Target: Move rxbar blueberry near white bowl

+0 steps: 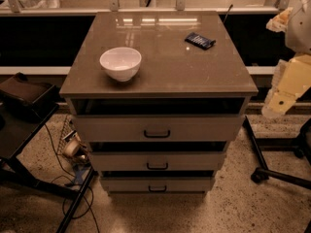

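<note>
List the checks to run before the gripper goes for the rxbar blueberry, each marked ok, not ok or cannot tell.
1. rxbar blueberry lies flat and uncovered at the right rear of the cabinet top: ok.
2. white bowl stands upright at the left front: ok.
3. Bare surface beside the bowl to take the bar: ok.
4. Bar near the bowl: not ok, they sit well apart.
5. gripper above the bar: not ok, it hangs off the cabinet's right side.

The hand (285, 90) at the right edge is cut off; the rxbar blueberry (199, 41) print is illegible
</note>
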Available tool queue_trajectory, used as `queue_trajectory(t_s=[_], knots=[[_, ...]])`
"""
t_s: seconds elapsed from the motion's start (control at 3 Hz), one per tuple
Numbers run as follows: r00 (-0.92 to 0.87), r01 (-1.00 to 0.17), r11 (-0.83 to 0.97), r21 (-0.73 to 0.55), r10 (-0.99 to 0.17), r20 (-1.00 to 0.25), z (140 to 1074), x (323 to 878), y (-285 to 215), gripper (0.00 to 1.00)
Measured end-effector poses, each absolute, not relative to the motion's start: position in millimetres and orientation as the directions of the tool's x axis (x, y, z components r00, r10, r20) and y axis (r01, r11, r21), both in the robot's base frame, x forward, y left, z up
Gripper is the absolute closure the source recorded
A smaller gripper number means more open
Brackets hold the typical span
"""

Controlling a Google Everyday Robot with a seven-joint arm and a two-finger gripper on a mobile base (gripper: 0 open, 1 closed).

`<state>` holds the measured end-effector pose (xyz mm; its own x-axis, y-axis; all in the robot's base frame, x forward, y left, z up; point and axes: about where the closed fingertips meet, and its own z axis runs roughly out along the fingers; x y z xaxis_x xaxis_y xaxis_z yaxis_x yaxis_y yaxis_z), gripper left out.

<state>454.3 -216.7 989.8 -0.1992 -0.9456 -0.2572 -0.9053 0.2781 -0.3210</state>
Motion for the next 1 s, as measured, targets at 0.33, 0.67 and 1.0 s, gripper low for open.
queue_trajectory(t_s=[0.33, 0.67, 1.0], knots=[[-0.17, -0.881, 0.297, -0.369, -0.925, -0.34, 989.9, 508.9, -226.2, 0.0], [-0.171, -0.827, 0.398, -0.396, -0.851, -0.497, 982.8, 604.9, -256.5, 0.0], [-0.186, -0.774, 0.519, -0.363, -0.735, -0.652, 968.4, 673.5, -283.6, 0.0]])
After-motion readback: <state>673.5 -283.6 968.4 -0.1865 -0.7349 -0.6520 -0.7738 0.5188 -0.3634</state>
